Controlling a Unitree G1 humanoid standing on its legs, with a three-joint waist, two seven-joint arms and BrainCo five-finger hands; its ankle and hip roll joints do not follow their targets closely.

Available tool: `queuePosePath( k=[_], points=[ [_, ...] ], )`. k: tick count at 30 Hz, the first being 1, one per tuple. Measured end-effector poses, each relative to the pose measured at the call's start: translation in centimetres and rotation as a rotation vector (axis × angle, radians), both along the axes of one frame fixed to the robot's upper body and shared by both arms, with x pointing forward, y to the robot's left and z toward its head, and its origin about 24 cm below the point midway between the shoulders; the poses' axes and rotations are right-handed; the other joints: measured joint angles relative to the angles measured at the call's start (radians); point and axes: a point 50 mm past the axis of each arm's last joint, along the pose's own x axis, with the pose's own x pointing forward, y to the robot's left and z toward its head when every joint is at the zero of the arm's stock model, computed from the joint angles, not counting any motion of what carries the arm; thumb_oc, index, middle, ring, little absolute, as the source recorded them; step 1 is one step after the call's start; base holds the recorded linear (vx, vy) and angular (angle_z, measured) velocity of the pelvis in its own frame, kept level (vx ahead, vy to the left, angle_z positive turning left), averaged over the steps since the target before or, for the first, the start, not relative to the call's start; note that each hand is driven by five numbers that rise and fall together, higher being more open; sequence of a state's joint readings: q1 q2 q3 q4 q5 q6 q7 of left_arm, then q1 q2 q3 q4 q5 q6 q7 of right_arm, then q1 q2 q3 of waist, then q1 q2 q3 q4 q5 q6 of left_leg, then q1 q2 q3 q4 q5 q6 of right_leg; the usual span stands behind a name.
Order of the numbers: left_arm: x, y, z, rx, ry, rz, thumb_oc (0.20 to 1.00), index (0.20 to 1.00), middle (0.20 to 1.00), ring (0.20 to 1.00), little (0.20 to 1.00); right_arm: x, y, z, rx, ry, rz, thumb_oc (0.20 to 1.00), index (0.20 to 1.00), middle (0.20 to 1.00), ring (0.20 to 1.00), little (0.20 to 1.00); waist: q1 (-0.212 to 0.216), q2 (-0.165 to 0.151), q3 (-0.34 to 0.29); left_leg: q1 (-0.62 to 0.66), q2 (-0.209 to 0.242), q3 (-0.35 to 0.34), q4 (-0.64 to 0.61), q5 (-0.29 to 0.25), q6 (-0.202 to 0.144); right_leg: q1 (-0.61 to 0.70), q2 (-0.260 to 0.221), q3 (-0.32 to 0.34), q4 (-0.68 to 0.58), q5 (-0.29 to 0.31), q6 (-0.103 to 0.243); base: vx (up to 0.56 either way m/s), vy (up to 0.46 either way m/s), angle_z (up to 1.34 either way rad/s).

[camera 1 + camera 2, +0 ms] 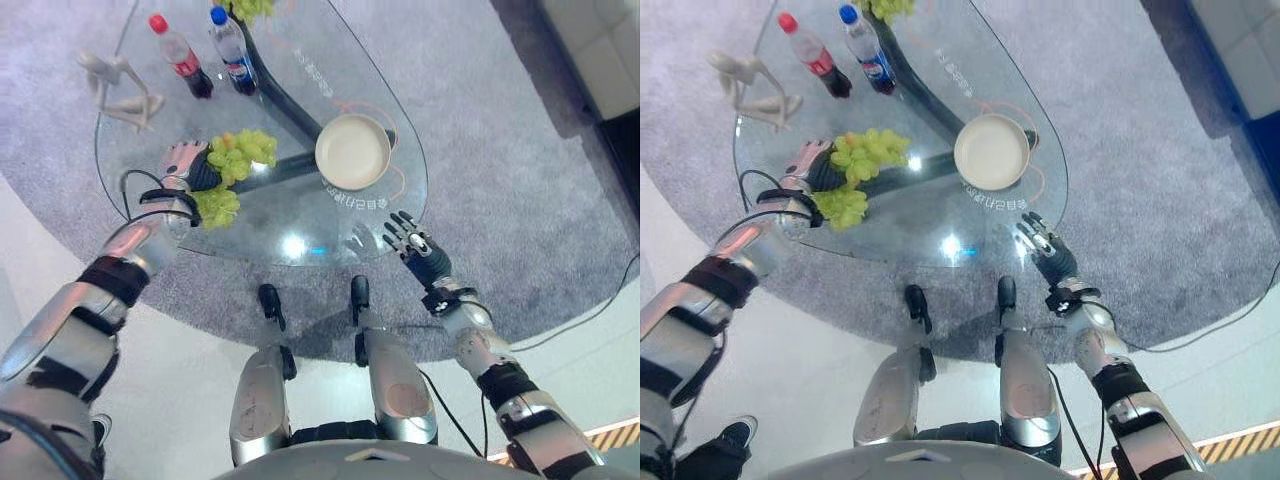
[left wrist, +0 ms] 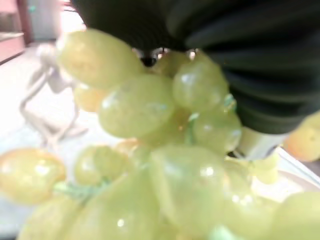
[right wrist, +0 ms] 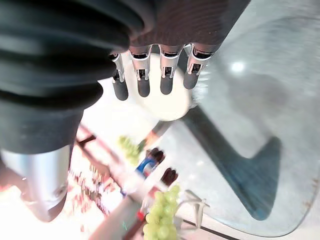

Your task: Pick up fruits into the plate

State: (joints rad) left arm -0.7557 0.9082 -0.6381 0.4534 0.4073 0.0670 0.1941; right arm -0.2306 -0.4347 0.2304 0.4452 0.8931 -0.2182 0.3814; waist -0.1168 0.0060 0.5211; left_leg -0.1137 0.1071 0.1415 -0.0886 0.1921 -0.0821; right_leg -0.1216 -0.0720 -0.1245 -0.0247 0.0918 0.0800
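The left robot hand (image 1: 188, 165) holds the grape bunch (image 1: 236, 158) above the table. The plate (image 1: 353, 151) lies toward the right, nearer the open right robot hand (image 1: 415, 243).

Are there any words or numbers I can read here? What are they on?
White print on the glass table, beside the plate: too small to read.
White print farther along the table: too small to read.
Labels on the red-capped bottle and blue-capped bottle: blurred, unreadable.

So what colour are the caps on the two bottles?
One red cap, one blue cap; clearest in the left eye view.
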Motion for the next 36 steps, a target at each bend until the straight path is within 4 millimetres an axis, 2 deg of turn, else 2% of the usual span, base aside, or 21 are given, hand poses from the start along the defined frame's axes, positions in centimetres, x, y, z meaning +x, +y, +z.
queuePosePath(
  k=[5, 8, 9, 10, 12, 14, 16, 20, 23, 26, 31, 36],
  points=[
    [-1.6, 0.1, 3.3, 0.251, 0.057, -0.120, 0.200, 0.200, 0.200, 0.200, 0.200, 0.8, -3.1, 4.7, -0.225, -0.104, 0.056, 1.000, 1.000, 1.000, 1.000, 1.000, 0.023, -0.005, -0.005, 0.093, -0.001, -0.011, 0.000, -0.019, -0.004, 0.121, 0.001, -0.022, -0.037, 0.003, -0.001, 0.22, -0.020, 0.10],
    [-2.6, -0.8, 4.4, 0.386, 0.113, -0.225, 0.200, 0.200, 0.200, 0.200, 0.200, 1.3, -4.2, 6.7, -0.335, -0.096, 0.122, 1.000, 1.000, 1.000, 1.000, 1.000, 0.044, -0.009, -0.084, 0.114, -0.001, -0.013, 0.000, -0.033, -0.007, 0.157, 0.002, -0.027, -0.063, 0.003, -0.001, 0.25, 0.014, 0.03],
    [-2.9, -1.0, 4.5, 0.414, 0.126, -0.249, 0.200, 0.200, 0.200, 0.200, 0.200, 1.3, -4.3, 7.1, -0.352, -0.092, 0.142, 1.000, 1.000, 1.000, 1.000, 1.000, 0.045, -0.010, -0.095, 0.122, -0.002, -0.015, 0.000, -0.036, -0.008, 0.167, 0.001, -0.028, -0.065, 0.003, -0.001, 0.17, 0.010, 0.08],
    [-3.3, -1.6, 4.4, 0.453, 0.157, -0.306, 0.200, 0.200, 0.200, 0.200, 0.200, 1.4, -4.3, 7.5, -0.382, -0.079, 0.181, 1.000, 1.000, 1.000, 1.000, 1.000, 0.047, -0.010, -0.147, 0.123, -0.003, -0.020, 0.000, -0.041, -0.008, 0.169, 0.001, -0.031, -0.066, 0.000, 0.002, 0.12, 0.006, 0.07],
    [-4.0, -2.8, 4.4, 0.502, 0.191, -0.396, 0.200, 0.200, 0.200, 0.200, 0.200, 1.7, -3.8, 7.9, -0.397, -0.048, 0.246, 1.000, 1.000, 1.000, 1.000, 1.000, 0.051, -0.012, -0.199, 0.153, -0.004, -0.024, -0.001, -0.050, -0.009, 0.204, -0.002, -0.041, -0.067, -0.006, 0.008, 0.18, 0.011, 0.10],
    [-4.5, -3.8, 4.1, 0.543, 0.215, -0.471, 0.200, 0.200, 0.200, 0.200, 0.200, 1.8, -3.3, 7.6, -0.413, -0.010, 0.307, 1.000, 1.000, 1.000, 1.000, 1.000, 0.047, -0.014, -0.233, 0.176, -0.007, -0.028, -0.001, -0.054, -0.008, 0.228, -0.004, -0.048, -0.067, -0.012, 0.013, 0.15, 0.014, 0.12],
    [-5.4, -5.7, 3.4, 0.610, 0.258, -0.595, 0.200, 0.200, 0.200, 0.200, 0.200, 1.4, -2.0, 6.5, -0.413, 0.072, 0.414, 1.000, 1.000, 1.000, 1.000, 1.000, 0.058, -0.017, -0.302, 0.185, -0.011, -0.037, -0.001, -0.059, -0.009, 0.243, -0.007, -0.053, -0.067, -0.026, 0.011, 0.09, 0.019, 0.12],
    [-6.7, -8.2, 2.6, 0.676, 0.284, -0.760, 0.200, 0.200, 0.200, 0.200, 0.200, 0.8, 0.1, 4.8, -0.354, 0.167, 0.544, 1.000, 1.000, 1.000, 1.000, 1.000, 0.070, -0.013, -0.356, 0.206, -0.015, -0.048, -0.004, -0.069, -0.016, 0.269, -0.012, -0.058, -0.067, -0.035, 0.013, 0.08, 0.020, 0.09],
    [-7.6, -9.8, 1.8, 0.662, 0.310, -0.861, 0.200, 0.200, 0.200, 0.200, 0.200, 0.2, 1.7, 3.8, -0.309, 0.225, 0.634, 1.000, 1.000, 1.000, 1.000, 1.000, 0.071, -0.002, -0.394, 0.206, -0.024, -0.051, -0.005, -0.073, -0.009, 0.271, -0.021, -0.062, -0.067, -0.042, 0.015, 0.04, 0.020, 0.04],
    [-8.3, -11.1, 1.7, 0.630, 0.295, -0.940, 0.200, 0.200, 0.200, 0.200, 0.200, -0.3, 3.3, 3.7, -0.244, 0.231, 0.715, 1.000, 1.000, 1.000, 1.000, 1.000, 0.071, 0.003, -0.420, 0.206, -0.025, -0.052, -0.006, -0.072, -0.008, 0.271, -0.022, -0.063, -0.067, -0.042, 0.015, 0.01, 0.006, 0.01],
    [-9.1, -12.9, 1.6, 0.601, 0.263, -1.033, 0.200, 0.200, 0.200, 0.200, 0.200, -1.2, 5.0, 2.9, -0.228, 0.277, 0.821, 1.000, 1.000, 1.000, 1.000, 1.000, 0.070, 0.017, -0.447, 0.207, -0.024, -0.060, -0.005, -0.069, -0.003, 0.278, -0.020, -0.077, -0.067, -0.038, 0.016, 0.01, 0.010, 0.04],
    [-9.8, -13.9, 1.4, 0.597, 0.259, -1.088, 0.200, 0.200, 0.200, 0.200, 0.200, -2.2, 6.3, 1.6, -0.214, 0.339, 0.893, 1.000, 1.000, 1.000, 1.000, 1.000, 0.069, 0.030, -0.455, 0.211, -0.024, -0.067, -0.004, -0.065, 0.000, 0.285, -0.019, -0.080, -0.067, -0.039, 0.016, 0.00, 0.003, 0.03]
  ],
)
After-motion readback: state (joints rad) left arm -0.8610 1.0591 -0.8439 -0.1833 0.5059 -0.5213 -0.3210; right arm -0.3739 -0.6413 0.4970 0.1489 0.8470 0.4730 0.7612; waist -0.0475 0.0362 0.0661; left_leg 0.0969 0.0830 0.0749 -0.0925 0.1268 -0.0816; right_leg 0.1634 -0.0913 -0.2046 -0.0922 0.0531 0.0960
